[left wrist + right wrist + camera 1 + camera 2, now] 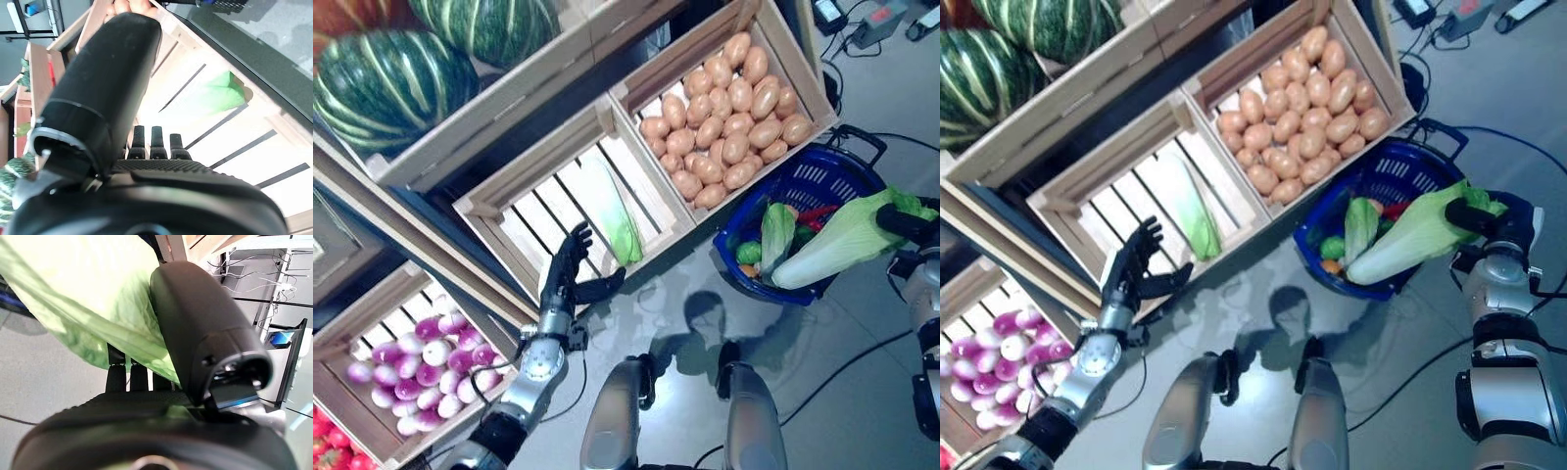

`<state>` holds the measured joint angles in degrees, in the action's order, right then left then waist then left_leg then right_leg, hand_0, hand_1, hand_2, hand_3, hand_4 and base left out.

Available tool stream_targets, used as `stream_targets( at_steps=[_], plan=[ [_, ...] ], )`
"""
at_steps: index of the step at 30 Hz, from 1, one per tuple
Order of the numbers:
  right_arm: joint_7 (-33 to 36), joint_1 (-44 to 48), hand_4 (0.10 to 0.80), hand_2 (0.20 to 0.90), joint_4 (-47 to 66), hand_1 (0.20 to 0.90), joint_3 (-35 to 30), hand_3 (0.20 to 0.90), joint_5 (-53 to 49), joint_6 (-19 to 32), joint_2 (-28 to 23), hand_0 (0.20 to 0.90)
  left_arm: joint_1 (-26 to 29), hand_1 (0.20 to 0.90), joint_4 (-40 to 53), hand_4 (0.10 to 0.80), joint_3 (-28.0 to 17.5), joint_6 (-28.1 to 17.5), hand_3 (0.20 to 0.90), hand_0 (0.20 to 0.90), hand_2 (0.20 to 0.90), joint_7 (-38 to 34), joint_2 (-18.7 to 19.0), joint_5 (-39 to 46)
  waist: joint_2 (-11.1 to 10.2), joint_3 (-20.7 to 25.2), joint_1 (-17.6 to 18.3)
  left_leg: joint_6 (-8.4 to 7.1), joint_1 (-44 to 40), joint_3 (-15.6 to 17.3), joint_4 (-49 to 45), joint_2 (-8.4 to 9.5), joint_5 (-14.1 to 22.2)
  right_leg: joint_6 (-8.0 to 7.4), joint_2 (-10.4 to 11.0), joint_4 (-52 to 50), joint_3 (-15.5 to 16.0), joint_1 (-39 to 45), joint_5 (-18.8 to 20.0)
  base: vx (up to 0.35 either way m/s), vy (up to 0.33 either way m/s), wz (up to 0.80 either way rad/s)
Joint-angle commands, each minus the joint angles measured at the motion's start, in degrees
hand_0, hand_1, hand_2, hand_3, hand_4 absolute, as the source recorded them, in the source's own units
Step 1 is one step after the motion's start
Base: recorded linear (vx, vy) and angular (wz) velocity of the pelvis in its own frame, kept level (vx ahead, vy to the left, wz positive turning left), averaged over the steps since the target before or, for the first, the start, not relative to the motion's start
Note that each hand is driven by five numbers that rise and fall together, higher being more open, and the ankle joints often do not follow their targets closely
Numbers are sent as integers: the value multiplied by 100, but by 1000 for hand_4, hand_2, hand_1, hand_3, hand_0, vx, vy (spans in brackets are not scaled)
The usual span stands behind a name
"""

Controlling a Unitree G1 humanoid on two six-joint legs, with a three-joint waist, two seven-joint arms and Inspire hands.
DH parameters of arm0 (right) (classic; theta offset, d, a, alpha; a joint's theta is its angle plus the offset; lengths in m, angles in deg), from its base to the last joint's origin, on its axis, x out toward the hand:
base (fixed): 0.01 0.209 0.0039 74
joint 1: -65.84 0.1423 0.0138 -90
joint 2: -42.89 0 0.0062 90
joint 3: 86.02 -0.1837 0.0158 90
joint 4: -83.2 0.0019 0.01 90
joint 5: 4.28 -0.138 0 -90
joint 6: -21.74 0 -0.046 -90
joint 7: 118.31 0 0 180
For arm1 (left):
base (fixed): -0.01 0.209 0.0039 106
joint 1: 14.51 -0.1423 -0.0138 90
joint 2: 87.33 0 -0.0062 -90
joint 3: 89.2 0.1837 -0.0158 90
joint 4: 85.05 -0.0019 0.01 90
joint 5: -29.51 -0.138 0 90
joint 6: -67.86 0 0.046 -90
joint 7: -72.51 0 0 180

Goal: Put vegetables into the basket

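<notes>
A blue basket (842,176) stands on the floor at the right, holding a green cabbage (776,233) and small red, green and orange vegetables. My right hand (909,223) is shut on the leafy end of a long pale cabbage (842,240), whose white stem end lies over the basket's front rim. In the right wrist view the thumb (195,328) presses the green leaves (88,308). One more pale cabbage (619,223) lies in the slatted wooden crate (499,201). My left hand (570,274) hovers open at that crate's front edge, left of this cabbage.
A crate of potatoes (724,117) sits behind the basket. Striped green pumpkins (386,83) fill the upper left shelf. A lower crate at the left holds purple and white turnips (421,367). Red produce (328,452) shows at the bottom left corner.
</notes>
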<state>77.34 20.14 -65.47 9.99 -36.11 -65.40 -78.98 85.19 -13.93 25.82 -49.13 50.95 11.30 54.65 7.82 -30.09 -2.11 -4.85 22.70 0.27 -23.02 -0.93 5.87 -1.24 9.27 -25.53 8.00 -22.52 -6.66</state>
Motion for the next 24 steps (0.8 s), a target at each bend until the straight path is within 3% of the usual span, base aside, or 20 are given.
stream_targets(
  at_steps=[1,3,7,10,14,21,22,23,24],
  plan=[
    [192,935,400,300,244,300,340,300,273,757,-571,300,286,900,866,800,-316,-804,900,900,900,-389,313,-45,-179,30,-104,-9,19,122,371,-128,-834,190,-194,675,418,860,-88,-42,130,-91],
    [210,1061,400,300,146,300,472,300,283,771,-476,300,628,900,811,800,-313,-562,900,900,900,-544,381,4,-304,34,-147,94,-159,375,350,-136,-320,9,-19,620,702,750,-61,35,90,-89],
    [73,1442,400,300,25,300,747,300,379,794,-442,300,750,900,901,800,-279,-524,900,900,900,-840,386,-89,-382,30,-341,170,-231,606,208,-167,-73,-198,223,559,1014,660,67,7,88,-72],
    [7,1836,400,300,-145,300,1024,300,362,554,-514,300,817,900,1037,800,-298,-500,900,900,900,-870,524,35,-389,30,-402,267,204,570,-541,-197,260,-156,329,-49,918,271,-108,-21,20,-31],
    [-143,2011,400,300,-284,300,1100,300,244,650,-548,300,933,900,1303,800,-321,-549,900,900,900,-898,676,99,-337,30,-461,454,778,456,-1224,-55,618,-62,507,-902,850,-303,-426,-41,-19,9],
    [-9,2374,400,300,-254,300,1241,300,387,660,-556,300,825,900,1528,800,-301,-452,900,900,900,-873,659,-21,-277,30,-564,585,1376,350,-1716,84,828,34,638,-1727,781,-1053,-699,-37,-28,18],
    [18,2484,521,481,-257,481,1294,481,347,726,-593,481,772,900,1545,800,-286,-483,900,900,900,-839,652,-25,-259,30,-583,586,1440,330,-1723,94,817,53,633,-1777,787,-1124,-723,-33,-25,12],
    [85,2541,728,792,-251,792,1311,792,357,732,-608,792,747,900,1570,800,-281,-497,900,900,900,-828,655,-20,-249,30,-595,587,1468,319,-1721,100,810,62,631,-1804,788,-1162,-733,-31,-25,17],
    [101,2603,800,900,-258,900,1328,900,345,750,-608,900,717,900,1605,800,-288,-509,900,900,900,-798,655,-17,-236,30,-606,586,1495,307,-1721,113,798,70,629,-1820,792,-1187,-741,-30,-22,22]
  ],
)
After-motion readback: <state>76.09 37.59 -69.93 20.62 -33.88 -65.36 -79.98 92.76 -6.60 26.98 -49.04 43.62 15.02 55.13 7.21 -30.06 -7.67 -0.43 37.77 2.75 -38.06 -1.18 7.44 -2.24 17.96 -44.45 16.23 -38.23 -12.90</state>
